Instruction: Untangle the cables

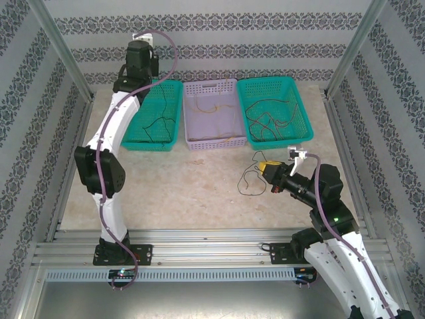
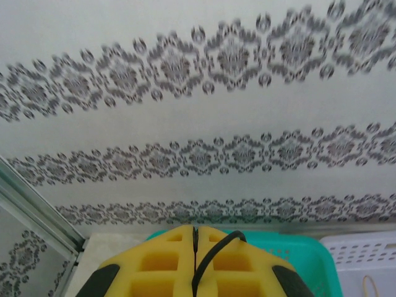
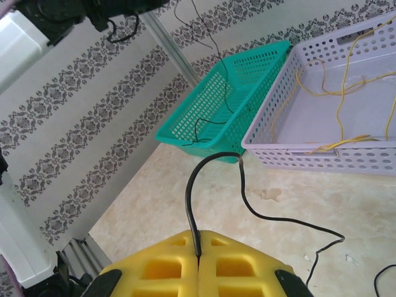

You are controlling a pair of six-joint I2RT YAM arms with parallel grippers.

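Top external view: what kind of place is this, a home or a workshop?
Most likely a robot test cell, not a home. An aluminium frame with wallpapered panels encloses a table. The left arm and right arm are bolted to its near rail, and three plastic baskets hold loose cables.

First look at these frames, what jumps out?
A left teal basket, a lavender basket holding yellow cables and a right teal basket line the far side of the table. The left gripper, raised above the left teal basket, is shut on a black cable hanging into it. The right gripper is shut on a second black cable looped on the table before the right teal basket.
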